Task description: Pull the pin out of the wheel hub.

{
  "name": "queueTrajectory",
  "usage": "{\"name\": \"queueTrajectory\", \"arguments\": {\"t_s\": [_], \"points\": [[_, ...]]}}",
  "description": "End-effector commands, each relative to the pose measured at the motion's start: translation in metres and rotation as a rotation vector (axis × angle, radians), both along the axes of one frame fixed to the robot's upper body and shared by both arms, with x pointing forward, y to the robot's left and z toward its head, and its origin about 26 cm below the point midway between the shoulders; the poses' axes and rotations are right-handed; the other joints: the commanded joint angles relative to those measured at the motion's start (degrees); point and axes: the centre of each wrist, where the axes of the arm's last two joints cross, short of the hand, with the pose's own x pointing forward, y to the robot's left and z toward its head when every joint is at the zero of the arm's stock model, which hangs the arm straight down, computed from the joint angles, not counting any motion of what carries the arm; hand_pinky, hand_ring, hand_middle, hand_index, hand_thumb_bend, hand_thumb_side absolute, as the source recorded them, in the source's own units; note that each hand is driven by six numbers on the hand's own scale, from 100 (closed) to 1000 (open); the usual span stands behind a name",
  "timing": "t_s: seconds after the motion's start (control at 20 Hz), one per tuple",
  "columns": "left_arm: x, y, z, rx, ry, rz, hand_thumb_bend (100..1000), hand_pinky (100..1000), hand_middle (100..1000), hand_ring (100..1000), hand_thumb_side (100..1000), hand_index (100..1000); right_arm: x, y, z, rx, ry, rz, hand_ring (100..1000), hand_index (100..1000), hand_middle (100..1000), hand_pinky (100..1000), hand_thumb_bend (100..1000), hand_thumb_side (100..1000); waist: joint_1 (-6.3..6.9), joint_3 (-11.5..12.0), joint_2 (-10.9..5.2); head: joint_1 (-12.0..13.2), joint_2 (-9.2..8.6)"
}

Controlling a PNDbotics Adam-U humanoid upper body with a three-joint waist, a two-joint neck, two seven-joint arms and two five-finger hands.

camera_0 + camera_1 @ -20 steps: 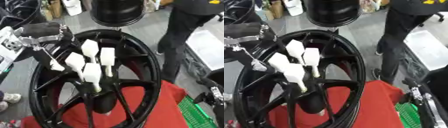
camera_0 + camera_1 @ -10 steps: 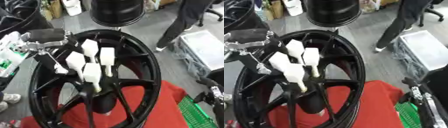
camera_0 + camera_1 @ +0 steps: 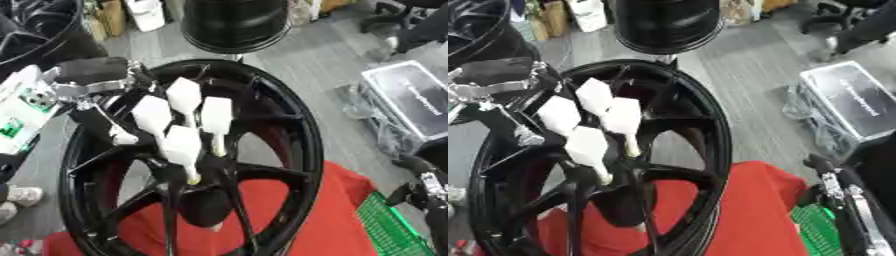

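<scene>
Pins with white cube-shaped plastic heads and pale shafts, four of them, stand clustered in the centre of the large glossy black spoked wheel hub [image 3: 262,150]: the upper pin [image 3: 184,95], the left pin [image 3: 150,114], the right pin [image 3: 216,116] and the lower pin [image 3: 182,146], whose yellowish tip sits at the hub centre. All four are seated in the hub, heads close together and nearly touching. The hub lies tilted on a red cloth [image 3: 289,225], which shows through the spokes and at the lower right. My left hand [image 3: 92,80], black with silver joints, reaches in from the upper left and lies over the rim of the hub, just beside the left pin; I cannot tell whether its fingers are parted or curled, and no contact with a pin is visible. My right hand [image 3: 846,200] shows at the lower right edge, well apart from the pins, holding nothing; its finger position cannot be determined. A green mesh basket [image 3: 394,232] sits beside the red cloth at the lower right. A second black wheel [image 3: 234,22] stands beyond the hub at the top.
</scene>
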Motion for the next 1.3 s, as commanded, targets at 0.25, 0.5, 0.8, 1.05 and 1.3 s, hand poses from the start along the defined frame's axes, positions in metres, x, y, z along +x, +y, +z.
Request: {"name": "queueTrajectory", "arguments": {"t_s": [0.25, 0.5, 0.8, 1.05, 1.3], "points": [[-0.011, 0.019, 0.039, 0.317, -0.112, -0.278, 110, 622, 381, 321, 224, 587, 0.0, -0.004, 0.004, -0.005, -0.014, -0.004, 416, 851, 792, 447, 100, 851, -0.81, 0.39, -1.46, -0.36, -0.55], [-0.028, 0.04, 0.058, 0.218, -0.173, -0.275, 100, 626, 379, 318, 208, 586, -0.002, -0.005, 0.002, 0.0, -0.013, -0.017, 416, 851, 792, 447, 100, 829, -1.33, 1.04, -1.67, -1.07, -0.48], [-0.057, 0.085, 0.071, 0.097, -0.218, -0.213, 100, 630, 378, 317, 197, 605, -0.003, -0.007, 0.001, 0.01, -0.015, -0.038, 416, 851, 792, 447, 100, 795, -2.18, 2.56, -1.67, -2.55, -0.71], [-0.079, 0.134, 0.074, 0.002, -0.182, -0.075, 100, 635, 399, 335, 198, 625, -0.004, -0.01, 0.002, 0.024, -0.025, -0.071, 416, 851, 793, 448, 100, 779, -2.92, 4.94, -1.39, -4.45, -0.94], [-0.085, 0.186, 0.035, -0.01, 0.009, 0.15, 112, 650, 496, 394, 254, 712, -0.003, -0.012, 0.003, 0.031, -0.033, -0.097, 417, 852, 793, 448, 100, 786, -3.12, 7.64, -1.06, -3.65, -0.38]]}}
